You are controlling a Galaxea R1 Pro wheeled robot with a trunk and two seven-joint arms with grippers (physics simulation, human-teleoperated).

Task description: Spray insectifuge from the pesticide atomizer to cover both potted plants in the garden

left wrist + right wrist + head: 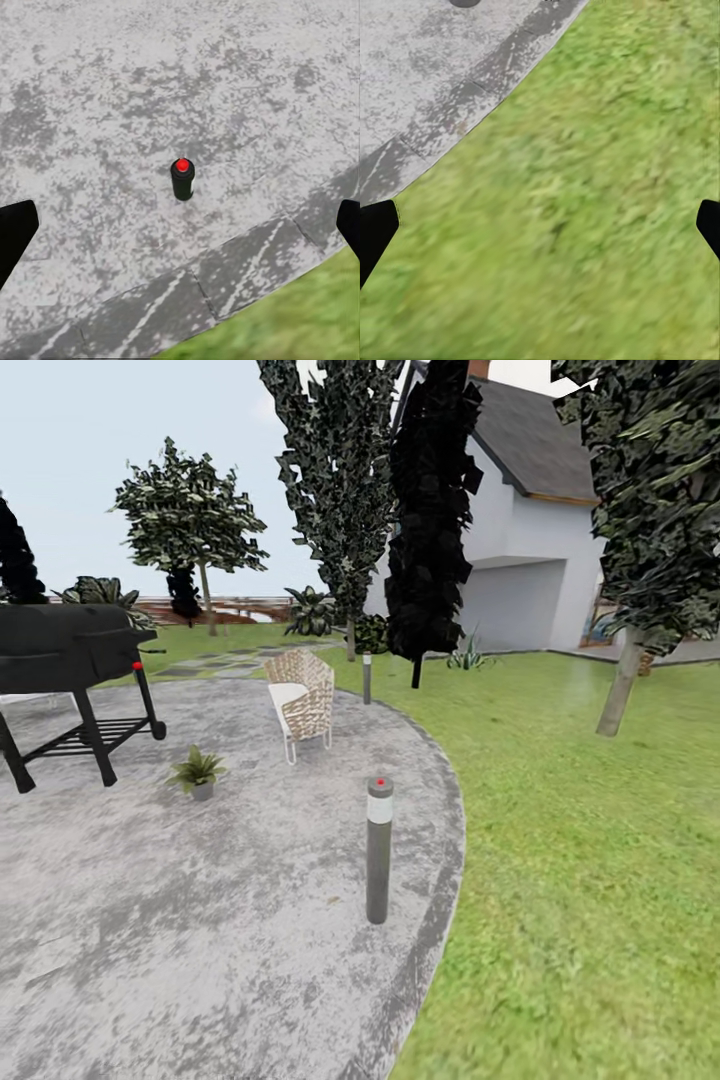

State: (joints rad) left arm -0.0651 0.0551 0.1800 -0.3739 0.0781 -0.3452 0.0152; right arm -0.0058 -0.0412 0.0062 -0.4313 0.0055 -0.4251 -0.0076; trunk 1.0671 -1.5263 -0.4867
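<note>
One potted plant point(198, 771), a low rosette of green leaves in a small grey pot, stands on the rough grey paving point(200, 920) of the garden, right of the grill. The pesticide atomizer stands on the paving below my left gripper. In the left wrist view my left gripper point(181, 229) is open above the paving, its dark fingertips point(15, 234) far apart with nothing between them. My right gripper point(541, 229) is open too, over the green lawn point(585, 225) beside the paving's curved edge.
A dark post light point(379, 849) with a red dot on top stands near the paving's edge, and is seen from above as the post point(182, 178). A black grill point(65, 660), a wicker chair point(303, 700), a second post point(367, 678), trees and a white house point(530, 560) lie beyond.
</note>
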